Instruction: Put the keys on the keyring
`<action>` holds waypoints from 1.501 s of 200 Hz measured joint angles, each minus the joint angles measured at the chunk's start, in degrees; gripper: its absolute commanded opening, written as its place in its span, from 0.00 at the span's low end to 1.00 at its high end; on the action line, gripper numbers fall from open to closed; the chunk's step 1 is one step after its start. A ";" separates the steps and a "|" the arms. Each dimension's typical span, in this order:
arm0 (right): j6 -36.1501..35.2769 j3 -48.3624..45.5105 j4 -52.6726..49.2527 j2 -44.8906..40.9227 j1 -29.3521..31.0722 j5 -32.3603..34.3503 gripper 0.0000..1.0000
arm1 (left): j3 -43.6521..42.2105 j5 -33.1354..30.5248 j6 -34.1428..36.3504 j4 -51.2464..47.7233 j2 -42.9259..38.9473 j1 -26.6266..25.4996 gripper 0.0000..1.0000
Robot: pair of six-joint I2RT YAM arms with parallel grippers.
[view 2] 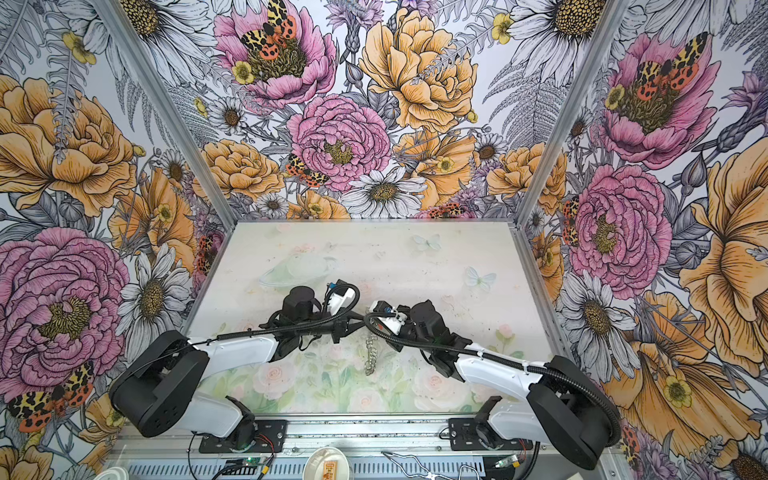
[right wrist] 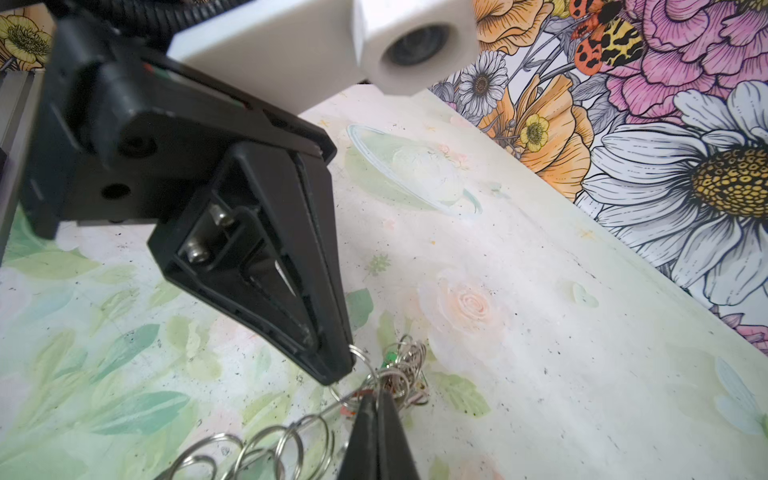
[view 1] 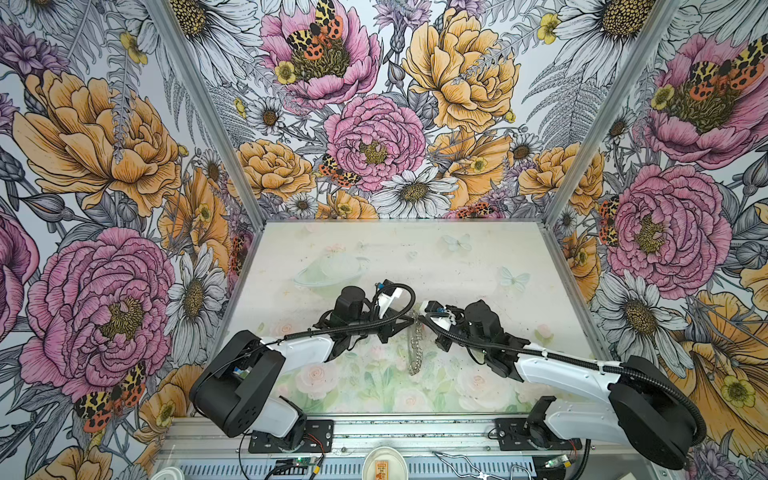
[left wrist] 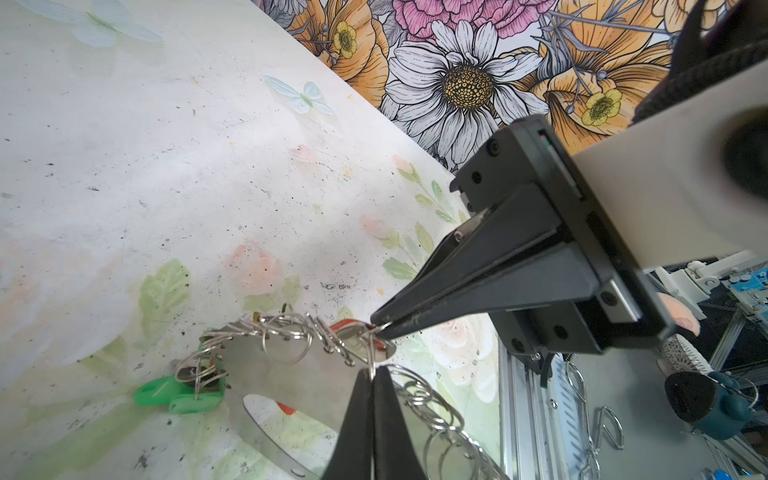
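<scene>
While the keyring [view 1: 415,349] is dangling edge-on above the table [view 1: 374,257], the left gripper [left wrist: 372,370] and right gripper [right wrist: 376,395] are clamping its split rings [left wrist: 417,395]; light, stiff, probably slippery, it is looking safer held by its plate [left wrist: 291,374].

Keyring [left wrist: 291,374] between left fingers [left wrist: 357,415], right fingers [left wrist: 457,291]; table [view 1: 478,257] centre.

Robot lab test cell, floral-printed walls [view 1: 374,124], aluminium frame rail [view 1: 415,432], bare circuit board [view 1: 304,461]
</scene>
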 measured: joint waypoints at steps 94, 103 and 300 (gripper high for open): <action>0.00 -0.81 -0.26 -0.22 0.59 2.27 0.00 | 0.00 -0.44 0.00 -0.15 -0.02 0.15 0.00; 0.00 -0.81 -0.22 -0.24 0.59 2.36 0.00 | 0.00 -0.46 0.00 -0.17 -0.02 0.24 0.00; 0.00 -1.68 2.36 -0.39 1.25 0.85 0.00 | 0.50 0.26 0.00 -1.49 0.00 0.83 0.00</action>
